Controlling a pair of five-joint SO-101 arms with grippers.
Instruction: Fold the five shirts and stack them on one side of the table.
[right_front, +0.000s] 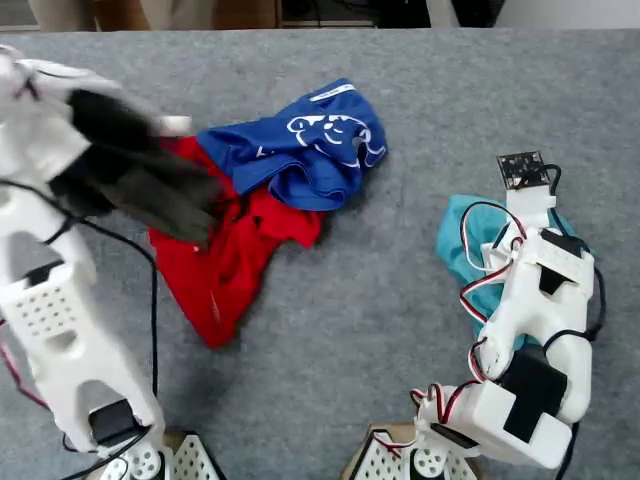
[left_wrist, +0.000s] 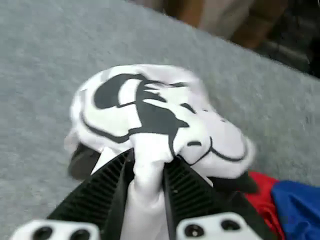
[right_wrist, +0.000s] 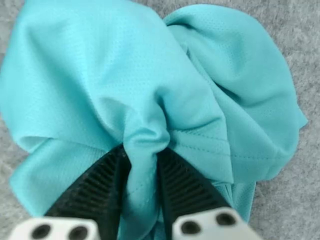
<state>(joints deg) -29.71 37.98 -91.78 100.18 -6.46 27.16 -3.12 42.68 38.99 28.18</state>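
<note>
A: High view: what is listed?

B: Item one: blue shirt (right_front: 310, 145), crumpled and lapped over the red shirt (right_front: 225, 265), which is also crumpled, on the grey table (right_front: 400, 90). Item two: teal shirt (right_front: 455, 235), bunched under the right arm (right_front: 540, 290), well apart from that pair. No folded shirt and no stack are recorded, so the whole task is judged to be left.

A: Left wrist view?

B: The left gripper (left_wrist: 147, 155) is entered as clamped on a pinch of the white shirt (left_wrist: 150, 110). The shirt is black-printed and bunched near the red and blue cloth. It is lifted. The print is made plain here, but is blurred from above. A dark patch (left_wrist: 82, 161) beneath it is not identified, so a fifth shirt is not confirmed.

A: Right wrist view?

B: The right gripper (right_wrist: 142, 152) is entered as closed on a fold of the teal shirt. That grip is covered by the arm from above.
</note>
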